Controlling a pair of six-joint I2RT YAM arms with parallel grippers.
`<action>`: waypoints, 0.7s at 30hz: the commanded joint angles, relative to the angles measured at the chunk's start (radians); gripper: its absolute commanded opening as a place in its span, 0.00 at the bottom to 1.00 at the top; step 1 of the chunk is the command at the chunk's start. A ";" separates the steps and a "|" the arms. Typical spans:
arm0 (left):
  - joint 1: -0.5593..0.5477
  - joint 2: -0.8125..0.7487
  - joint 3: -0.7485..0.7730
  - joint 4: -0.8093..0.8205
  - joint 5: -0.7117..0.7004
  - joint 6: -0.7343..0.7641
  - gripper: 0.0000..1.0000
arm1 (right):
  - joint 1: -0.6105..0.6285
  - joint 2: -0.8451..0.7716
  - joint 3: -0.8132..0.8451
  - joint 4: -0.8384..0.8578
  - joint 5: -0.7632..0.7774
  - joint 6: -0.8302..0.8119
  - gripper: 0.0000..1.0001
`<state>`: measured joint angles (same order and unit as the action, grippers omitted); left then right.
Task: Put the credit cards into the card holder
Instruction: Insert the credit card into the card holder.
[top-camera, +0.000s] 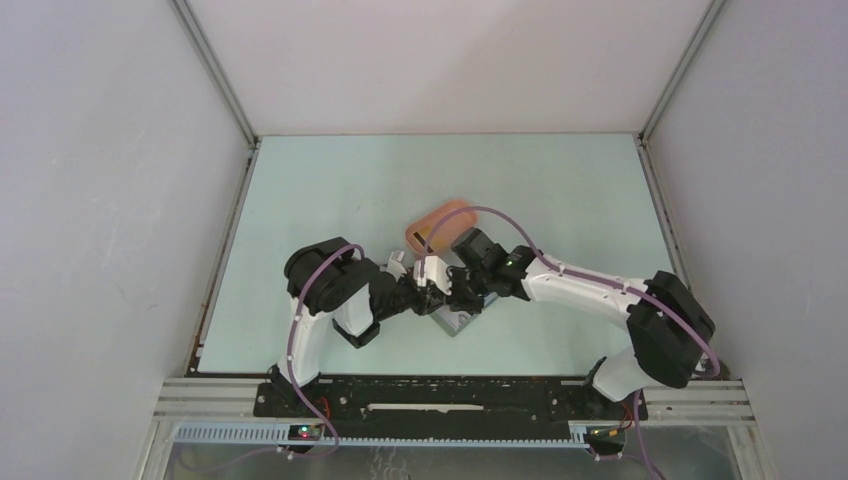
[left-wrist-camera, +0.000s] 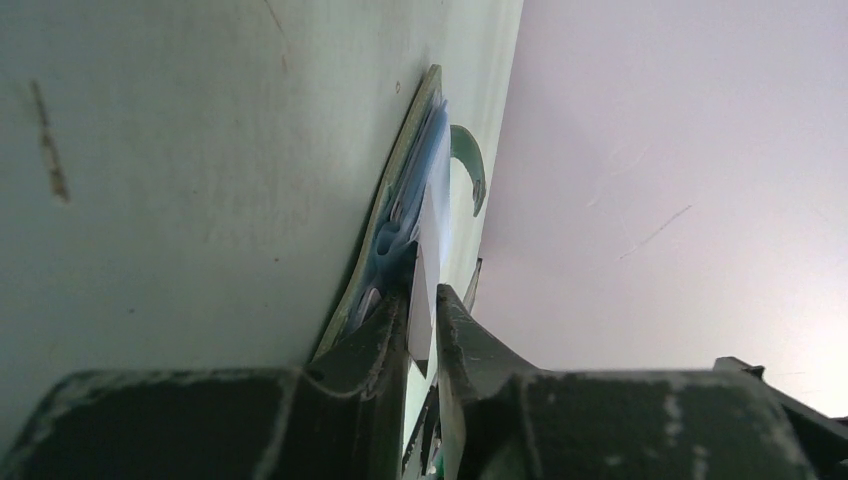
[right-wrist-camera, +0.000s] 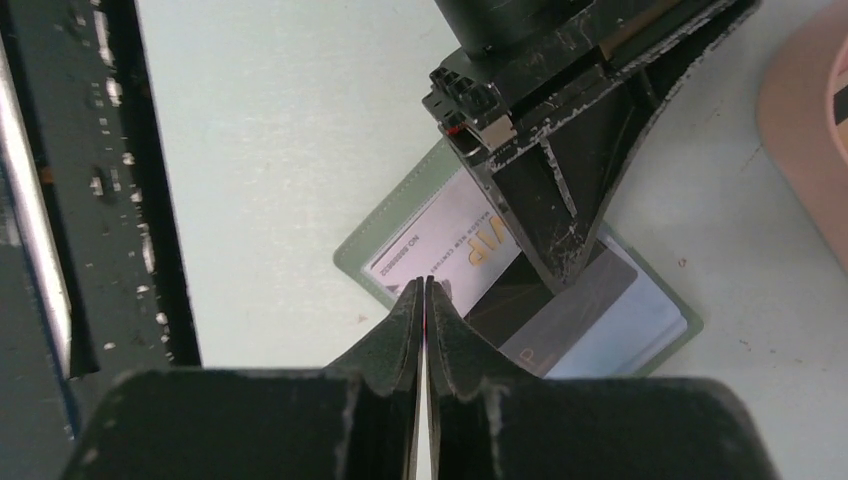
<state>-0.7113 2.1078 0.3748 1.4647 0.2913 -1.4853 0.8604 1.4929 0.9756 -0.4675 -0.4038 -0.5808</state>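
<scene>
Printed card (right-wrist-camera: 445, 250) — legible from right wrist only

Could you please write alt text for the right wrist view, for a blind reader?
The right gripper, jaws shut, points down at the open card holder lying on the pale green table, with a white printed card in it. The left gripper comes in from the top onto that card; a pink tray shows at right.

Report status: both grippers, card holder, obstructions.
Left gripper pinching a credit card at the open card holder. Right gripper shut, tips at the holder's edge. Pink tray apart, nothing blocking.
</scene>
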 joint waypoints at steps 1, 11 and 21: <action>-0.006 0.013 0.021 0.028 -0.008 0.018 0.21 | 0.066 0.054 -0.009 0.082 0.124 -0.037 0.08; 0.000 0.016 0.022 0.028 -0.001 0.021 0.22 | 0.112 0.143 -0.016 0.140 0.259 -0.047 0.08; 0.002 0.016 0.025 0.028 0.003 0.021 0.24 | 0.112 0.167 -0.023 0.161 0.350 -0.068 0.08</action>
<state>-0.7113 2.1098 0.3763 1.4658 0.2924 -1.4853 0.9638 1.6573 0.9562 -0.3431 -0.1101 -0.6250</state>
